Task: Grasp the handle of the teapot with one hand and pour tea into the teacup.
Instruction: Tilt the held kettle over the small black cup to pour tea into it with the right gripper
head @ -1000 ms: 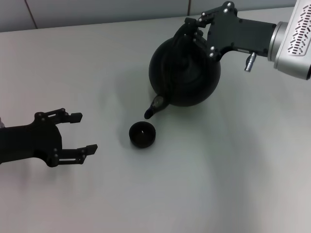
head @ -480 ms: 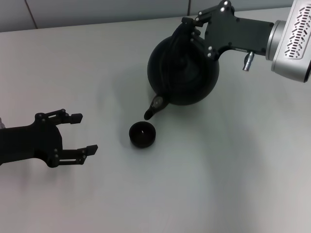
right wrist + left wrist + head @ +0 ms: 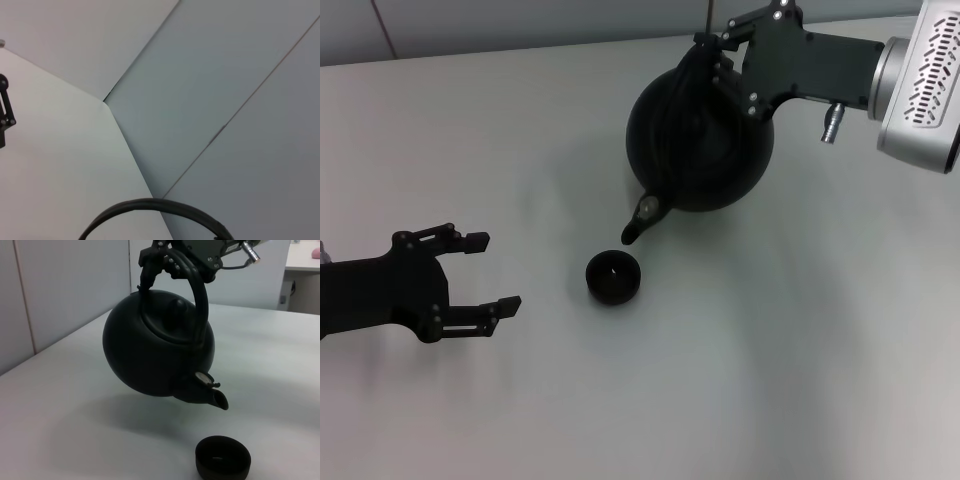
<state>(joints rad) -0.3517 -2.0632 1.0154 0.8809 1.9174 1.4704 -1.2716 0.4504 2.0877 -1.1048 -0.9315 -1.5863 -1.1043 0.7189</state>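
- head view: over the last second my right gripper (image 3: 712, 55) has drifted slightly up and back with the teapot (image 3: 700, 140), and the spout (image 3: 638, 220) has shifted a touch. it now points down just beside the teacup (image 3: 613, 277), near its rim. i judge the pour is close but not lined up; no tea is visible leaving the spout.
- head view: my right gripper is clamped on the handle (image 3: 698, 70), carrying the pot clear of the table (image 3: 800, 350). my left gripper (image 3: 480, 275) hangs spread wide and holds nothing, well apart from the cup.
- left wrist view: the teapot (image 3: 157, 352) hangs tilted, its spout (image 3: 210, 397) above and slightly short of the teacup (image 3: 222, 457).
- right wrist view: only the arc of the handle (image 3: 150, 210) shows; my fingers are hidden.
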